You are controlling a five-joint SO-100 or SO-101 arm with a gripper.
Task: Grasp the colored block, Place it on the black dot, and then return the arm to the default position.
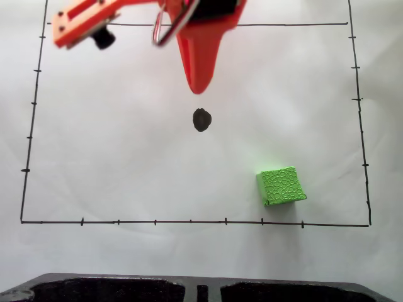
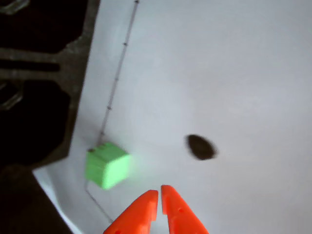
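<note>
Orange gripper [image 2: 159, 193] nearly closed, empty, raised near the black dot [image 1: 201, 119]. Green colored block [image 1: 281, 185] on white paper, well apart from the dot, toward the drawn border's corner.

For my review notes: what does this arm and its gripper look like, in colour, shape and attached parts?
The arm is bright orange plastic. In the fixed view it narrows to a tapered, pointed finger, with a flat rectangular orange frame carrying a small black part, and a grey looped cable beside it. In the wrist view the gripper shows two orange pointed fingertips.
</note>
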